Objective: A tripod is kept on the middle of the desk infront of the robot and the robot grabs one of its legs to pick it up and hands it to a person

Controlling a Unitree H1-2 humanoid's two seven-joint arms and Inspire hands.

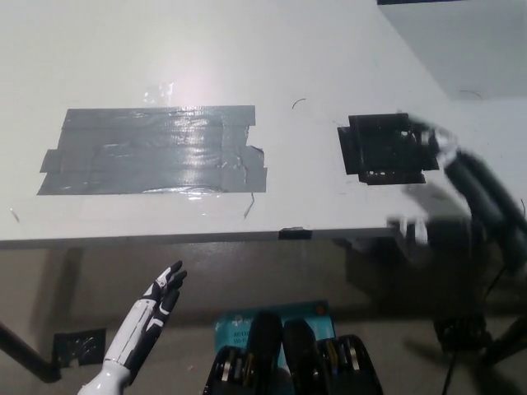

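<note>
White, matte desk [272, 49] fills the upper frame, carrying a glossy, wrinkled grey tape patch [152, 150] at left and a smaller black square patch [384, 148] at right. Right hand [473, 185] is blurred; grip unreadable. Left hand [156, 304] rests lower left, fingers spread, empty. No tripod is visible.

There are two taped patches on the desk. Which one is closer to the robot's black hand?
The small black patch, right beside the blurred right hand. The other, the wide grey tape patch, lies far off toward the desk's left.

Tape [152, 152] glare; motion-blurred right hand [461, 177]
</note>
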